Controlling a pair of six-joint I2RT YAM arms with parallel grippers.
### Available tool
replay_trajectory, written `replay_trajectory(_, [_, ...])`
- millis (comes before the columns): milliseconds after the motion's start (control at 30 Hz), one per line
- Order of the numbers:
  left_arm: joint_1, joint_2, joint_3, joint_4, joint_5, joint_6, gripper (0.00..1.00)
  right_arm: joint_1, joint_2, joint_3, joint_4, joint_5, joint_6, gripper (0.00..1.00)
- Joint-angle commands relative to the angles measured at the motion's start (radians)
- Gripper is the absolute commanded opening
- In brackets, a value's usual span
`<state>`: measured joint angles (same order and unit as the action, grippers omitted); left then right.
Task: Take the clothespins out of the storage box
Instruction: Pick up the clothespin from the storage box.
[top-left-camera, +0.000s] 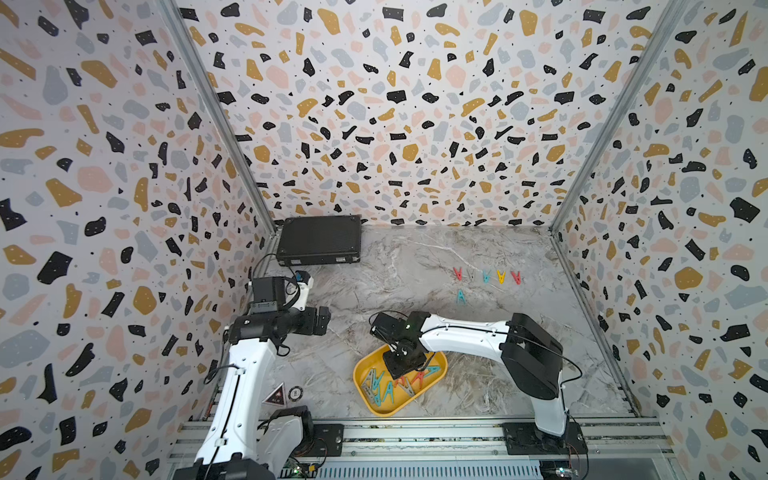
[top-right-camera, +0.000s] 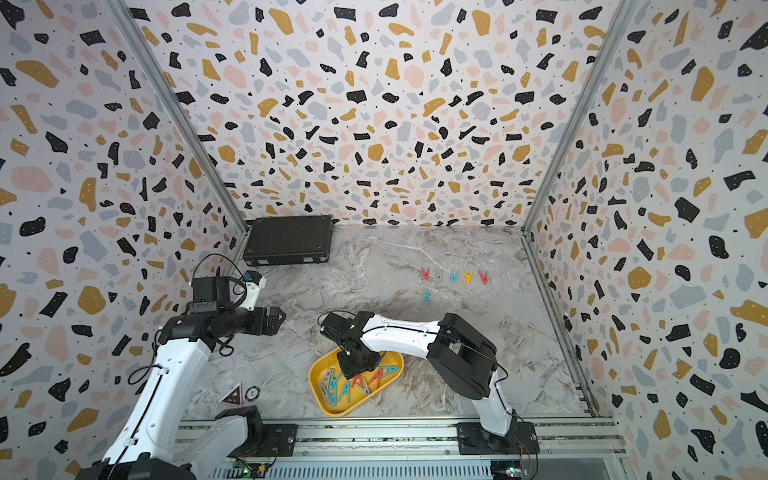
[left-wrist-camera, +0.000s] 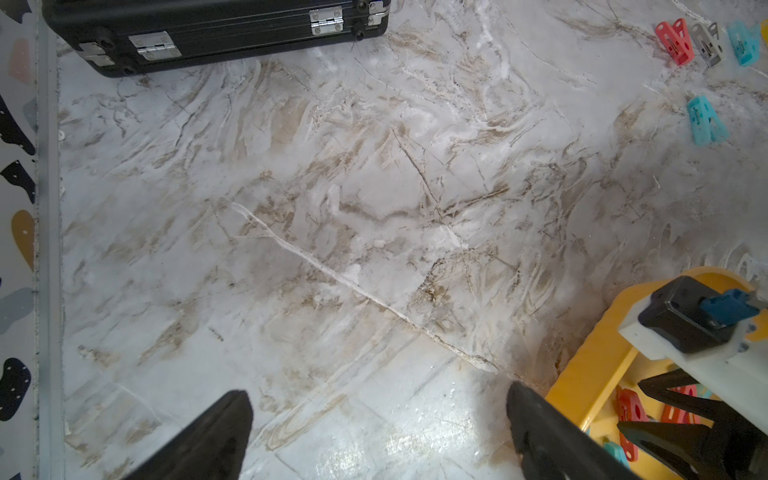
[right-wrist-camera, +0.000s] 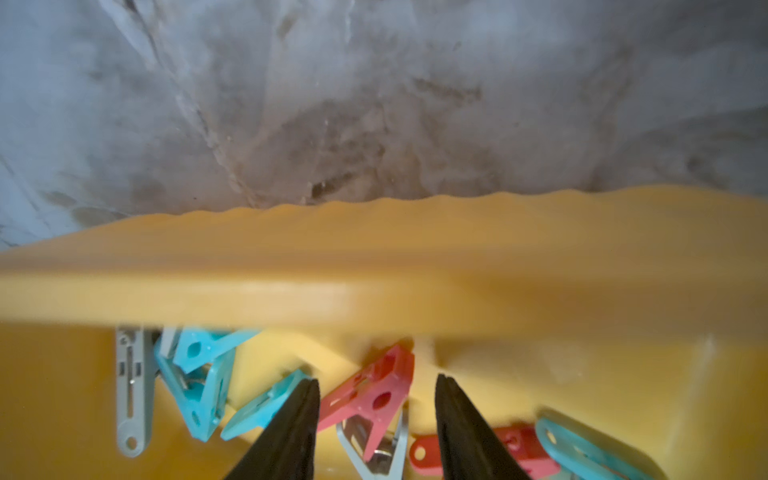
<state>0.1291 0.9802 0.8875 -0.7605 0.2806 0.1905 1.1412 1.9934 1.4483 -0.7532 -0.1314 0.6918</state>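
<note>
Right claw (right-wrist-camera: 376, 379): hanging low inside the box (right-wrist-camera: 374, 257), its fingers standing apart on either side of a red pin (right-wrist-camera: 374, 399) and not clamping it.
Left claw (left-wrist-camera: 378, 388): hovering over bare bench (left-wrist-camera: 332, 187), fingers standing wide apart, gripping nothing.
Box: sitting askew near the bench's front edge, under the right arm's wrist.
Pins in box (top-left-camera: 386, 388): teal, red and grey ones lying jumbled, some overlapping.
Pins out (top-left-camera: 486, 276): five lying in a row toward the back right of the bench, with a teal pin (top-left-camera: 461, 296) lying just in front of them.
Case (top-left-camera: 320, 241): lying flat in the back left corner, well apart from the box.
</note>
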Motion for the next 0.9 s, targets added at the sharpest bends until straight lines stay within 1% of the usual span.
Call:
replay_trajectory(0, [0.004,-0.015,0.0,0.008,0.017,0.007,1.0,0.005,0.01,0.008,-0.023,-0.004,0.014,0.5])
replay_trajectory(67, [0.004,-0.015,-0.001,0.007,0.017,0.006,1.0,0.006,0.011,0.003,-0.02,-0.002,0.015,0.49])
replay_trajectory(133, [0.004,-0.014,-0.001,0.007,0.016,0.007,1.0,0.005,0.017,0.008,-0.024,-0.002,0.012,0.46])
replay_trajectory(367, [0.006,-0.014,0.0,0.006,0.011,0.006,1.0,0.005,0.018,0.032,-0.034,0.012,-0.006,0.27])
replay_trajectory(600, [0.009,-0.007,-0.002,0.006,0.018,0.008,1.0,0.006,-0.014,0.043,-0.022,0.038,-0.049,0.13])
replay_trajectory(767, [0.01,-0.003,-0.005,0.008,0.025,0.008,1.0,0.006,-0.041,0.059,-0.033,0.06,-0.085,0.07])
replay_trajectory(867, [0.01,0.001,-0.007,0.009,0.029,0.009,1.0,0.006,-0.061,0.068,-0.036,0.067,-0.113,0.07])
